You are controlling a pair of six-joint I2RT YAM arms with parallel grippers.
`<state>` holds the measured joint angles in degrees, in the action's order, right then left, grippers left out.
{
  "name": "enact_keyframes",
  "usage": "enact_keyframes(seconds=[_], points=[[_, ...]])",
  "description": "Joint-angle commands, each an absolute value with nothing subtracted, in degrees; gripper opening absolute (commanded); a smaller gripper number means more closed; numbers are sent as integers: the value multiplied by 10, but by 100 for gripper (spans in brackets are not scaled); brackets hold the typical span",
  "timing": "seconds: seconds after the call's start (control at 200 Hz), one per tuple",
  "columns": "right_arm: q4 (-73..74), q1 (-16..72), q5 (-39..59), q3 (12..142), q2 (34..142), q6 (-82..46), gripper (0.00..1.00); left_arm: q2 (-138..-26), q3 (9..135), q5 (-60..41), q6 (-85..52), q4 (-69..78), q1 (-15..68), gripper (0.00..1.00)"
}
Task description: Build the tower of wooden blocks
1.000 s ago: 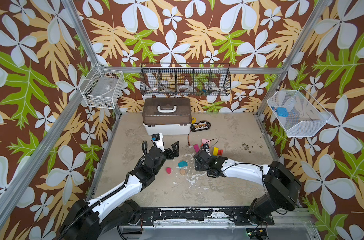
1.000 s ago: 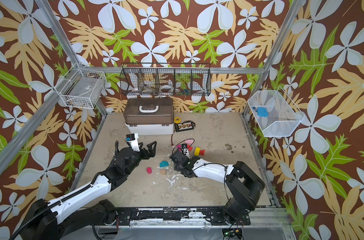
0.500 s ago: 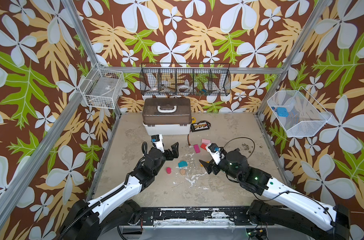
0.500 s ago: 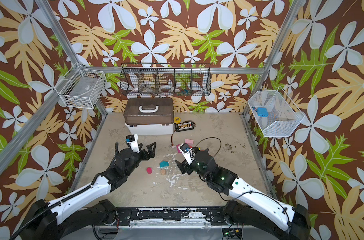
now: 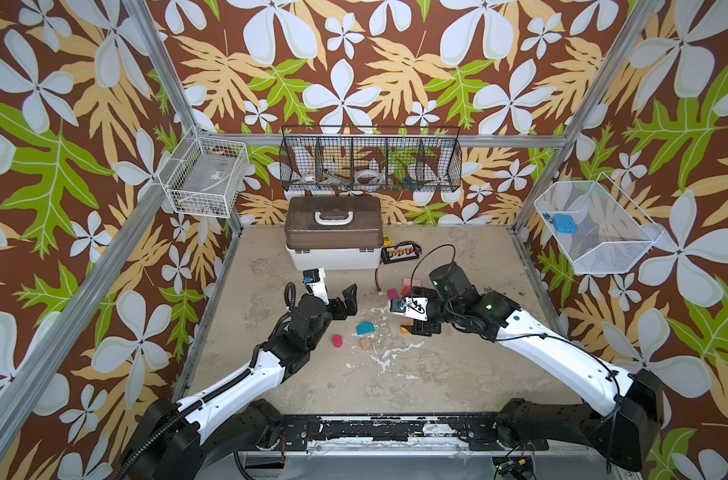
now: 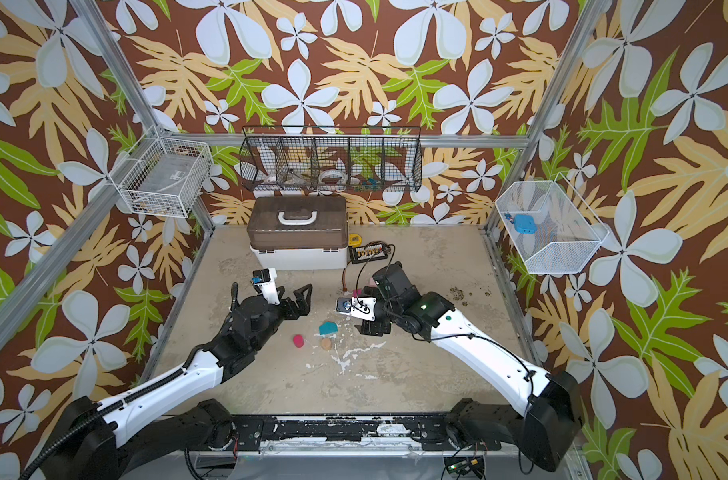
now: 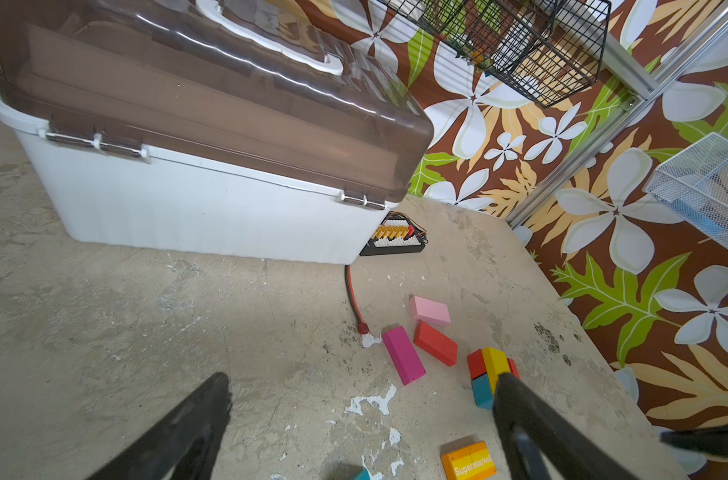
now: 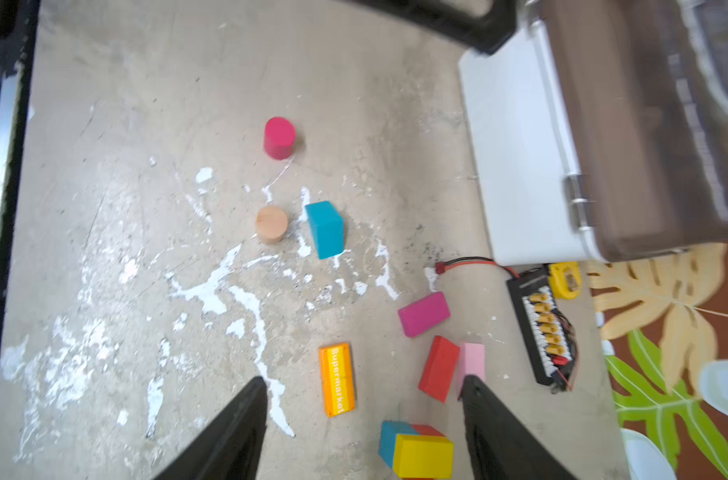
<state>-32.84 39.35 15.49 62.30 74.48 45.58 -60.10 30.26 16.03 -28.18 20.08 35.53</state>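
Right tool [image 8: 364, 379] is hovering above the bench [image 8: 125, 124], jaws standing wide apart and gripping nothing. The orange "Supermarket" block [image 8: 337, 379] is lying flat between the finger lines, nearer one finger. Next out, the tower [image 8: 422, 455] is sitting as a low stack: yellow bar [image 7: 494, 359] resting on a blue cube [image 8: 391, 436] and a red block [image 8: 426, 430], and it is running off the wrist view's edge. Red bar [image 8: 439, 368] and pink bar [image 8: 472, 359] are lying together, touching along one edge, with the other finger overlapping the pink one in view; can't tell the height gap. Magenta bar [image 8: 424, 313] is lying just beside them, apart. Teal roof piece [image 8: 325, 228] and tan cylinder [image 8: 271, 223] are sitting mid-bench, just beside each other, with the crimson cylinder [image 8: 279, 137] standing apart toward the left arm. Left tool [image 7: 362, 376] is also gaping wide, holding nothing, and pointing at the toolbox [image 5: 333, 253] by the back wall. The electronic board [image 8: 543, 324] is sitting at the toolbox corner, its wire [image 7: 352, 299] trailing toward the magenta bar. A broad strip of bench is running open from the cylinders to the front rail [image 5: 375, 428].
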Motion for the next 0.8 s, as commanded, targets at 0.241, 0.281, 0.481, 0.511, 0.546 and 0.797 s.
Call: enact_keyframes(seconds=[0.241,0.281,0.481,0.511,0.546,0.797], points=[[-353,386,90,626,870,538,90,-616,310,151,-284,208,354,100],[-358,385,87,640,888,537,90,-616,310,150,-284,208,354,100],[-377,358,100,686,971,526,86,-619,309,148,-287,214,355,100],[-376,355,95,689,982,523,86,-622,309,145,-288,216,354,100],[-376,353,87,693,995,520,86,-625,309,144,-290,217,354,100],[-402,352,100,716,1055,527,80,-637,319,141,-290,209,354,100]])
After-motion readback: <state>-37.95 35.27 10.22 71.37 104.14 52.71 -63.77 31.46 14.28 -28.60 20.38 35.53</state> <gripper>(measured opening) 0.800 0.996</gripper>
